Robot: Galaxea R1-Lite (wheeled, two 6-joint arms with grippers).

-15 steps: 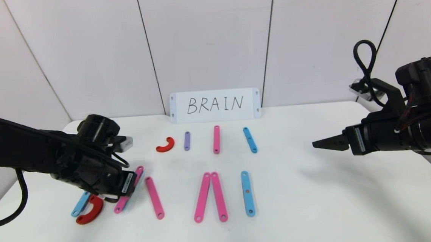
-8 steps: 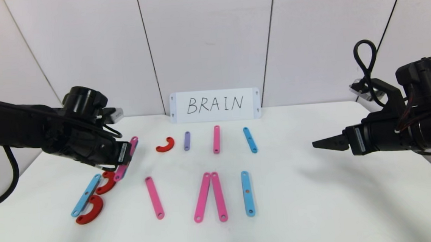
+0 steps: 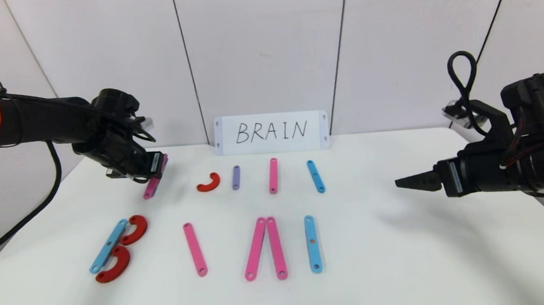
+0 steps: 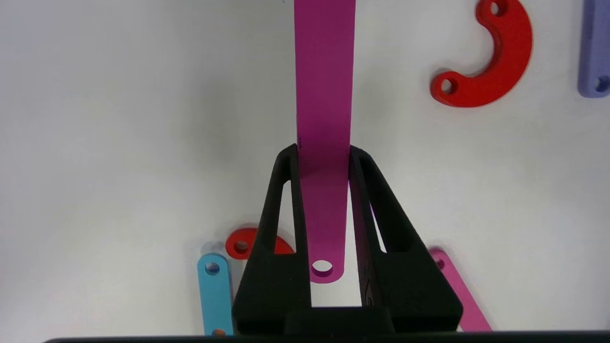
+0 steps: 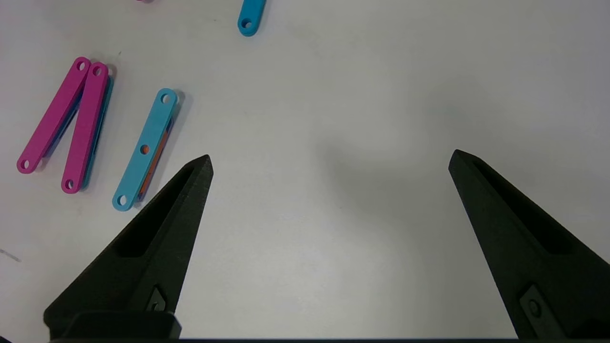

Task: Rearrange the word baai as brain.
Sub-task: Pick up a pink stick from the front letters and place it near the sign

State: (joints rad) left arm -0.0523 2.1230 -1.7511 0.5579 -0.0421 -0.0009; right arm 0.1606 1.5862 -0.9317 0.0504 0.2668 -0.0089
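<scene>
My left gripper (image 3: 155,176) is shut on a pink strip (image 3: 151,188) and holds it tilted over the table's back left; in the left wrist view (image 4: 324,152) the strip (image 4: 324,71) runs out between the jaws. At the front left lies a B of a blue strip (image 3: 108,245) and two red curves (image 3: 133,229). Further right in the front row lie a single pink strip (image 3: 195,249), two pink strips (image 3: 264,248) joined at the top, and a blue strip (image 3: 312,243). My right gripper (image 3: 405,181) hovers open and empty at the right (image 5: 329,159).
A back row holds a red curve (image 3: 208,182), a purple strip (image 3: 236,177), a pink strip (image 3: 273,175) and a blue strip (image 3: 316,176). The white card (image 3: 271,132) with handwritten BRAIN stands against the wall behind them.
My left gripper has risen and moved from the front left, beside the B, toward the back with the pink strip in it, uncovering the B's upper red curve. The right arm has not moved.
</scene>
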